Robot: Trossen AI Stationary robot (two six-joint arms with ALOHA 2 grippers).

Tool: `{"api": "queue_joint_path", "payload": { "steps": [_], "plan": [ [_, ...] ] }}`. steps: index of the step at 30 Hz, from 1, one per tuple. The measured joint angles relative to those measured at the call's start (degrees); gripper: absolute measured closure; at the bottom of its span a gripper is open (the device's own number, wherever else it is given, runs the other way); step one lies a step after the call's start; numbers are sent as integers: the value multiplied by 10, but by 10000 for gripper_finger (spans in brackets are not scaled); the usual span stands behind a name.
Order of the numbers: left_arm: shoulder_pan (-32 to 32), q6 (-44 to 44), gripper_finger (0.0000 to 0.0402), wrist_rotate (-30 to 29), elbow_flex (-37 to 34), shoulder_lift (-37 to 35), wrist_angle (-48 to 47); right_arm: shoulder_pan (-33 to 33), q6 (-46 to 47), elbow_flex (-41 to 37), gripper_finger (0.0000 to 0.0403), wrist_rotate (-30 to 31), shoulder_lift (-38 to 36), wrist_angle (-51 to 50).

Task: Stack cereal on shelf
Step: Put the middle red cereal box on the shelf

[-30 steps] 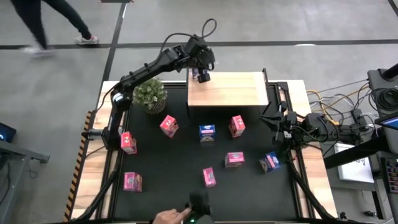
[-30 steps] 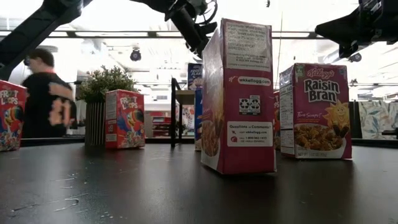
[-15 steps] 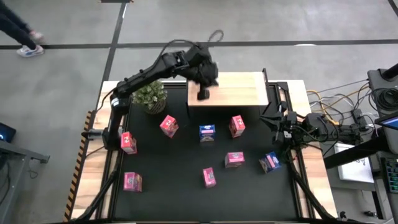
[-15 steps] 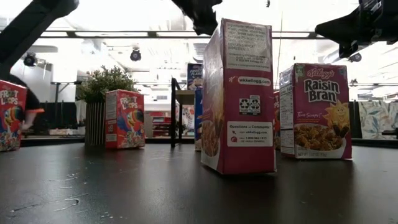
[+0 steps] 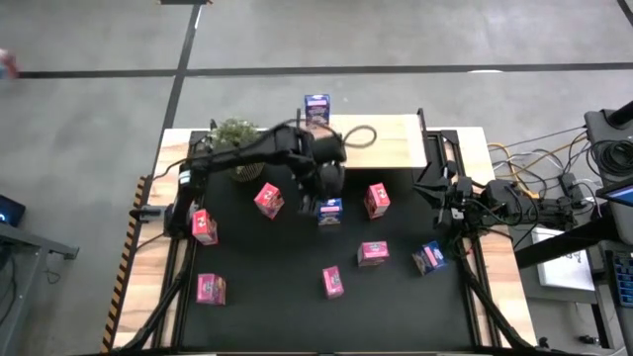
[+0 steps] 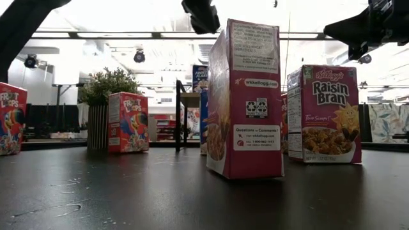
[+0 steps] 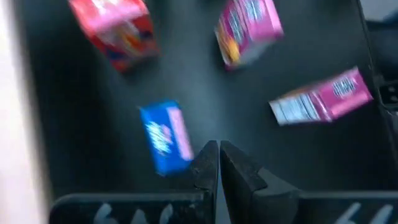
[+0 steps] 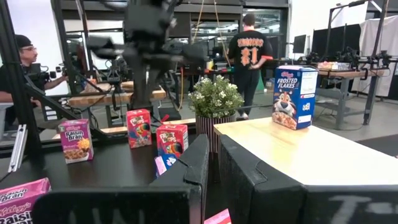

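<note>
High view: I count one blue cereal box (image 5: 317, 107) standing at the far edge of the shelf (image 5: 391, 138); eight boxes are left on the black table (image 5: 267, 257). My left end effector (image 5: 324, 203) hovers over the blue box (image 5: 329, 211) just in front of the shelf.

Low view: the boxes, a Raisin Bran box (image 6: 329, 114) among them, stand upright.

Left wrist view: the fingers (image 7: 208, 167) are pressed together, holding nothing.

Right wrist view: the parked right end effector (image 8: 211, 163) is nearly closed and empty, beside the shelf.
</note>
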Motion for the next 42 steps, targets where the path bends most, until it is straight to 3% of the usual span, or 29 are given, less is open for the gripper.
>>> {"api": "queue_joint_path", "payload": {
  "steps": [8, 15, 21, 25, 31, 36, 42],
  "plan": [
    [-49, -56, 402, -57, -110, -16, -18, 0, 0, 0, 374, 0, 0, -1],
    [-44, -159, 402, -90, -258, -100, 13, 0, -1, 0, 374, 0, 0, -4],
    [-41, -355, 391, -222, -377, -201, 26, 0, -9, 0, 374, 0, 0, -4],
    [-34, -432, 354, -244, -427, -258, 48, 0, -23, 0, 374, 0, 0, -3],
    [-11, -504, 255, -246, -481, -293, 85, 0, -40, 0, 374, 0, 0, 12],
    [6, -515, 186, -251, -527, -295, 92, 0, -47, 0, 374, 0, 0, 14],
    [26, -511, 149, -268, -563, -295, 108, 0, -47, 1, 374, 0, 0, 13]
  ]
}}
